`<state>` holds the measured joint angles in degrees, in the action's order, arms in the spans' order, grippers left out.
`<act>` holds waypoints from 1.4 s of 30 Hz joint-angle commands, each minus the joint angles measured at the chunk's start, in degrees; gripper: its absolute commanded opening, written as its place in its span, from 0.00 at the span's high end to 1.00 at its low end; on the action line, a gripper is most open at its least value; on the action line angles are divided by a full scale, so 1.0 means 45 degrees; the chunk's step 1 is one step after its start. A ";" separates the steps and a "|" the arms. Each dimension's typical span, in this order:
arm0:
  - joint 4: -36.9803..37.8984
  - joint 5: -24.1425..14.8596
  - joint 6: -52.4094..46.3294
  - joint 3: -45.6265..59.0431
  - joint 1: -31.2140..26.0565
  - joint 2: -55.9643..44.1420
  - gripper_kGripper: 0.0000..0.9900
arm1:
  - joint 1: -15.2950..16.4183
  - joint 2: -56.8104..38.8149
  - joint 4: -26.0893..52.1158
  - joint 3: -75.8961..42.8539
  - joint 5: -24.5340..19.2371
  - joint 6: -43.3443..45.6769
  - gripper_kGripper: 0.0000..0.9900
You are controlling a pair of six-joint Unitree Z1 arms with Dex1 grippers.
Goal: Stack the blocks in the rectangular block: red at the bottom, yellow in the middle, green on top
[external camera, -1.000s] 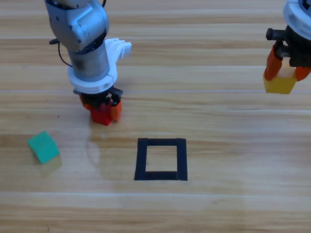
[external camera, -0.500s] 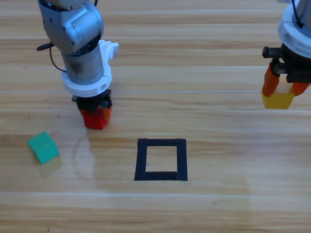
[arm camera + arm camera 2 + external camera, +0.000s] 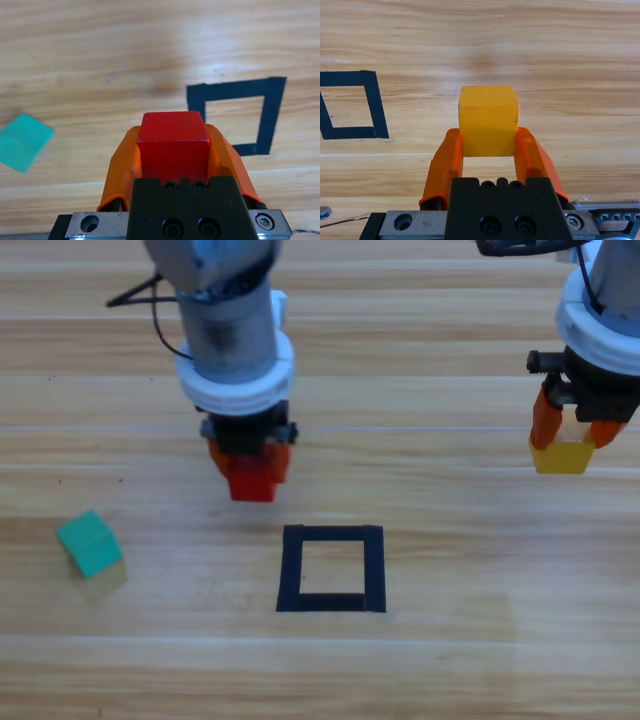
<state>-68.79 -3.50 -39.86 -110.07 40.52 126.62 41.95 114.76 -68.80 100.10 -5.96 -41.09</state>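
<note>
Gripping the red cube [image 3: 251, 480] between closed jaws, the left pincer [image 3: 250, 462] hangs just up and left of the black tape outline [image 3: 331, 568], cube clear of the tape. Yellow cube [image 3: 561, 456] sits clamped in the right pincer [image 3: 572, 435], well apart near the right edge of the wooden counter [image 3: 420, 370]. Green cube [image 3: 89, 543] lies alone, tilted, far left of the outline.

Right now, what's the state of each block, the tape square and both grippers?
Red cube: held off the table by the left gripper.
Yellow cube: held by the right gripper.
Teal-green cube: loose on the table, untouched.
Black tape square: bare wood inside, no cube placed.
</note>
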 commanded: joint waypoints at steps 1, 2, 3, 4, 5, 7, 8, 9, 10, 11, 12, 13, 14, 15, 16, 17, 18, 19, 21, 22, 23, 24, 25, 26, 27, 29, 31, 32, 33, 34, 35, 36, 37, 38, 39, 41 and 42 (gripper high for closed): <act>-0.0065 -0.0139 -0.1436 -0.0052 0.1582 0.0398 1.00 | 0.0365 0.0904 0.0230 -0.0312 0.0192 0.0107 1.00; -0.0065 -0.0120 -0.1670 -0.0052 0.1719 0.0418 1.00 | 0.0365 0.0923 0.0230 -0.0292 0.0192 0.0107 1.00; -0.0046 -0.0081 -0.1982 -0.0013 0.1856 0.0418 1.00 | 0.0365 0.0923 0.0230 -0.0312 0.0192 0.0107 1.00; -0.0065 -0.0022 -0.2197 0.0007 0.1934 0.0457 1.00 | 0.0365 0.0943 0.0230 -0.0292 0.0192 0.0107 1.00; -0.0065 0.0076 -0.2373 -0.0013 0.1992 0.0476 1.00 | 0.0365 0.0943 0.0230 -0.0312 0.0192 0.0107 1.00; -0.0065 0.0251 -0.2627 -0.0052 0.2071 0.0535 1.00 | 0.0365 0.0962 0.0249 -0.0312 0.0192 0.0107 1.00; -0.0065 0.0271 -0.2842 -0.0071 0.2129 0.0555 1.00 | 0.0365 0.0982 0.0249 -0.0312 0.0192 0.0107 1.00; -0.0065 0.0271 -0.2979 -0.0071 0.2188 0.0574 1.00 | 0.0365 0.1002 0.0269 -0.0292 0.0211 0.0126 1.00; -0.0065 0.0251 -0.3096 -0.0110 0.2246 0.0633 1.00 | 0.0365 0.1021 0.0269 -0.0292 0.0211 0.0126 1.00; -0.0065 0.0251 -0.3232 -0.0130 0.2305 0.0672 1.00 | 0.0365 0.1041 0.0288 -0.0312 0.0231 0.0126 1.00; -0.0065 0.0212 -0.3311 -0.0208 0.2383 0.0730 1.00 | 0.0365 0.1041 0.0288 -0.0312 0.0231 0.0126 1.00; -0.0065 0.0154 -0.3408 -0.0364 0.2481 0.0848 1.00 | 0.0365 0.1041 0.0288 -0.0312 0.0251 0.0146 1.00; -0.0065 0.0037 -0.3525 -0.0442 0.2598 0.0887 1.00 | 0.0365 0.1060 0.0288 -0.0312 0.0251 0.0146 1.00; -0.0065 -0.0022 -0.3565 -0.0579 0.2696 0.1023 1.00 | 0.0365 0.1080 0.0288 -0.0312 0.0270 0.0165 1.00; -0.0065 -0.0081 -0.3584 -0.0696 0.2774 0.1160 1.00 | 0.0365 0.1080 0.0308 -0.0312 0.0270 0.0185 1.00; -0.0065 -0.0159 -0.3604 -0.0892 0.2852 0.1453 1.00 | 0.0365 0.1099 0.0308 -0.0312 0.0290 0.0185 1.00; -0.0065 -0.0178 -0.3584 -0.1048 0.2891 0.1648 1.00 | 0.0365 0.1099 0.0308 -0.0312 0.0290 0.0185 1.00; -0.0065 -0.0217 -0.3565 -0.1126 0.2949 0.1805 1.00 | 0.0365 0.1099 0.0327 -0.0312 0.0290 0.0204 1.00; -0.0065 -0.0237 -0.3525 -0.1282 0.2989 0.2098 1.00 | 0.0365 0.1119 0.0327 -0.0312 0.0309 0.0224 1.00; -0.0065 -0.0237 -0.3506 -0.1341 0.2989 0.2195 1.00 | 0.0365 0.1119 0.0347 -0.0312 0.0329 0.0224 1.00; -0.0065 -0.0256 -0.3467 -0.1380 0.2989 0.2293 1.00 | 0.0365 0.1119 0.0367 -0.0312 0.0329 0.0243 1.00; -0.0065 -0.0276 -0.3428 -0.1439 0.2989 0.2371 1.00 | 0.0365 0.1119 0.0386 -0.0331 0.0348 0.0243 1.00; -0.0065 -0.0335 -0.3428 -0.1458 0.2989 0.2410 1.00 | 0.0365 0.1138 0.0406 -0.0331 0.0368 0.0263 1.00; -0.0065 -0.0374 -0.3408 -0.1497 0.2989 0.2449 1.00 | 0.0365 0.1158 0.0406 -0.0331 0.0368 0.0263 1.00; -0.0065 -0.0432 -0.3389 -0.1497 0.2989 0.2449 1.00 | 0.0365 0.1177 0.0425 -0.0331 0.0387 0.0263 1.00; -0.0065 -0.0491 -0.3350 -0.1536 0.2989 0.2508 1.00 | 0.0365 0.1216 0.0425 -0.0331 0.0407 0.0282 1.00; -0.0046 -0.0569 -0.3291 -0.1536 0.2989 0.2547 1.00 | 0.0365 0.1216 0.0445 -0.0331 0.0407 0.0302 1.00; -0.0046 -0.0588 -0.3272 -0.1536 0.2989 0.2566 1.00 | 0.0365 0.1216 0.0445 -0.0331 0.0426 0.0302 1.00; -0.0046 -0.0608 -0.3232 -0.1556 0.2969 0.2605 1.00 | 0.0365 0.1216 0.0464 -0.0331 0.0426 0.0302 1.00; -0.0046 -0.0608 -0.3174 -0.1575 0.2969 0.2644 1.00 | 0.0365 0.1216 0.0464 -0.0331 0.0426 0.0302 1.00; -0.0046 -0.0608 -0.3154 -0.1575 0.2969 0.2664 1.00 | 0.0365 0.1216 0.0464 -0.0331 0.0446 0.0302 1.00; -0.0026 -0.0608 -0.3135 -0.1575 0.2949 0.2703 1.00 | 0.0365 0.1236 0.0464 -0.0331 0.0446 0.0302 1.00; -0.0026 -0.0608 -0.3135 -0.1575 0.2949 0.2723 1.00 | 0.0365 0.1236 0.0464 -0.0331 0.0446 0.0302 1.00; -0.0007 -0.0608 -0.3096 -0.1575 0.2949 0.2742 1.00 | 0.0365 0.1236 0.0464 -0.0351 0.0465 0.0321 1.00; -0.0007 -0.0608 -0.3096 -0.1575 0.2930 0.2762 1.00 | 0.0365 0.1236 0.0464 -0.0351 0.0465 0.0321 1.00; 0.0032 -0.0608 -0.3057 -0.1575 0.2930 0.2781 1.00 | 0.0365 0.1236 0.0503 -0.0370 0.0465 0.0321 1.00; 0.0032 -0.0608 -0.3037 -0.1575 0.2910 0.2801 1.00 | 0.0365 0.1236 0.0503 -0.0370 0.0485 0.0321 1.00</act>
<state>-68.82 -5.59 -54.30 -117.19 53.07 135.56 41.96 117.58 -67.63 99.89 -4.21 -40.34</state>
